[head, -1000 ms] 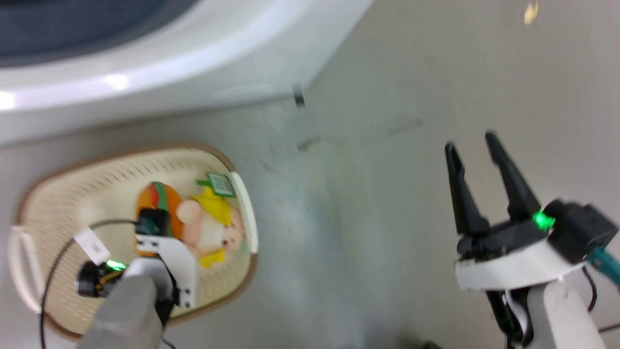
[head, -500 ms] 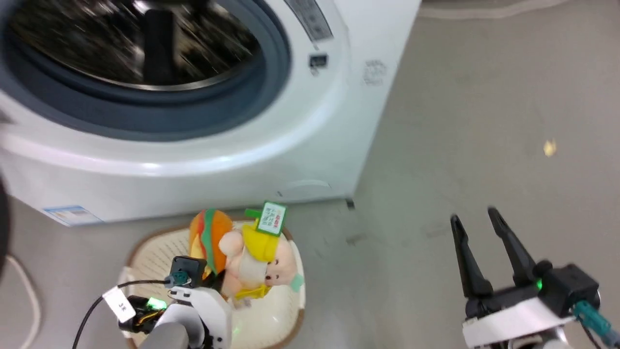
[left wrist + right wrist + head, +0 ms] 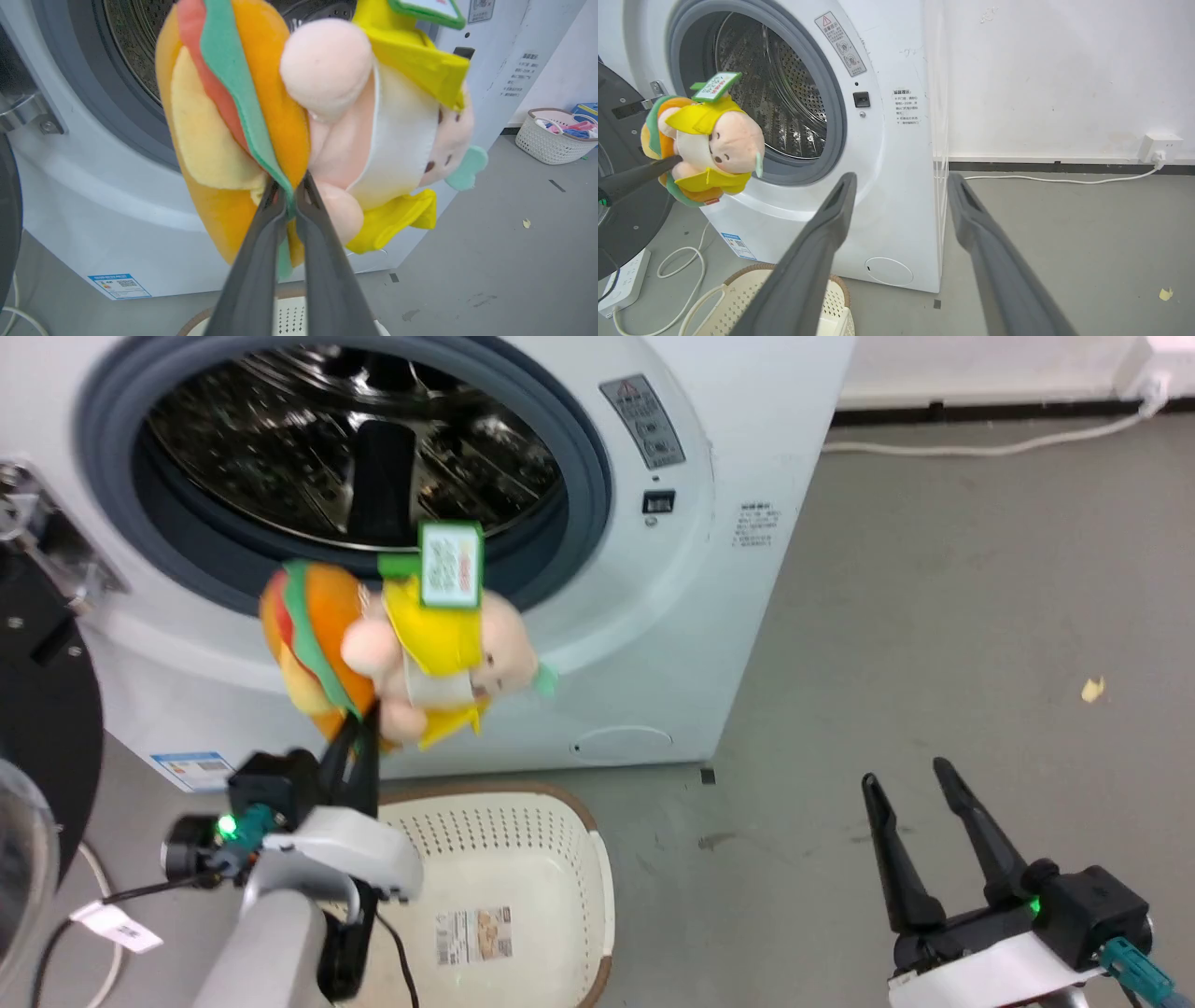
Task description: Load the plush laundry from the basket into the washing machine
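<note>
Now I see the plush laundry [image 3: 392,644] in the air just before the round opening of the washing machine [image 3: 653,644], outside the drum. My left gripper [image 3: 289,186] is clamped on its burger part from below. The basket [image 3: 504,823] stands at the machine's foot. To the machine's right, my right gripper [image 3: 904,773] hangs with fingers apart.

Bright, even room light, no harsh shadows. Only a soft grey band of shade on the floor [image 3: 840,709] at the foot of the washing machine [image 3: 728,616]. Small glints sparkling all over the steel drum [image 3: 280,439]. Head view mostly crisp, slight motion smear on the plush laundry [image 3: 401,644] and its tag [image 3: 450,565]. Tiny green indicator glow [image 3: 226,825] by the left wrist. Left wrist view: plush huge and a touch soft, left claw [image 3: 292,186] blurring toward the bottom edge. Right wrist view: white wall [image 3: 1041,70] nearly washed out, right claw [image 3: 901,179] fuzzy up close.
</note>
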You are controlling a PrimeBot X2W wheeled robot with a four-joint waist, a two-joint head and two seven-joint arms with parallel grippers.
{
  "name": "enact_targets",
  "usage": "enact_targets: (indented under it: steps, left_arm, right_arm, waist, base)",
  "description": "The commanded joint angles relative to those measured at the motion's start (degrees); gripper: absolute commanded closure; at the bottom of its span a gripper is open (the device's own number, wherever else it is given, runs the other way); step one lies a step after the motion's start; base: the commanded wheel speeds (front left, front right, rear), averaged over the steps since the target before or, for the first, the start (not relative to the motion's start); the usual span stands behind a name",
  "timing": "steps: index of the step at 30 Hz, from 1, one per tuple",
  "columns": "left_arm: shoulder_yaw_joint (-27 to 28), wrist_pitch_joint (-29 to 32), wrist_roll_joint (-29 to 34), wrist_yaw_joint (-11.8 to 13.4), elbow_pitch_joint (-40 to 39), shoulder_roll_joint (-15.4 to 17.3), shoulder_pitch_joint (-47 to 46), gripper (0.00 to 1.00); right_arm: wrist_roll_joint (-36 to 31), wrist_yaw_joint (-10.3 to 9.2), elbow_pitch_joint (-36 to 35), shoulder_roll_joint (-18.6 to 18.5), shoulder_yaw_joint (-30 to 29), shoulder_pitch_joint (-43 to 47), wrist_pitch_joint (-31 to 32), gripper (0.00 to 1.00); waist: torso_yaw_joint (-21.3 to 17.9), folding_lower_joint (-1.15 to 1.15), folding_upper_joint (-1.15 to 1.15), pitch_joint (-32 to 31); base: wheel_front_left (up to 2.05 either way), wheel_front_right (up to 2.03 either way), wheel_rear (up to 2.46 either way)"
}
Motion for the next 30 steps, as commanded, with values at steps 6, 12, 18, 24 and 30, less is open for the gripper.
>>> enact_targets:
  steps: [6,12,18,24,30]
  left_arm:
    - [2.59,2.89,0.54,2.45,-7.32,2.71,-5.85,1.0]
    - [3.92,10.45,2.46,3.48,-9.01,7.56,-19.85,1.0]
    - [3.88,18.47,4.06,1.86,-2.0,12.71,-35.31,1.0]
    - [2.12,23.86,6.43,-0.4,6.41,16.34,-50.71,1.0]
    - [-0.8,29.25,8.09,-2.85,15.88,17.05,-59.73,1.0]
  right_arm:
    - [0.56,-0.05,-1.82,0.1,0.18,-3.35,-0.25,0.0]
    - [1.04,-0.05,-2.91,0.37,0.3,-6.98,-0.25,0.0]
    - [1.73,-0.05,-3.5,0.68,-0.6,-10.71,-0.25,0.0]
    - [3.47,-0.05,-3.86,0.91,-0.72,-13.52,-0.25,0.0]
    - [5.18,-0.05,-3.79,0.97,-0.64,-14.89,-0.25,0.0]
  waist:
    - [-3.57,0.0,0.0,8.82]
    - [-6.3,0.0,0.0,18.59]
    - [-9.42,0.0,0.0,26.51]
    - [-11.2,0.0,0.0,32.1]
    - [-11.78,0.0,0.0,34.54]
  base:
    - [0.0,0.0,0.0]
    - [0.0,0.0,0.0]
    - [0.0,0.0,0.0]
    - [0.0,0.0,0.0]
    - [0.0,0.0,0.0]
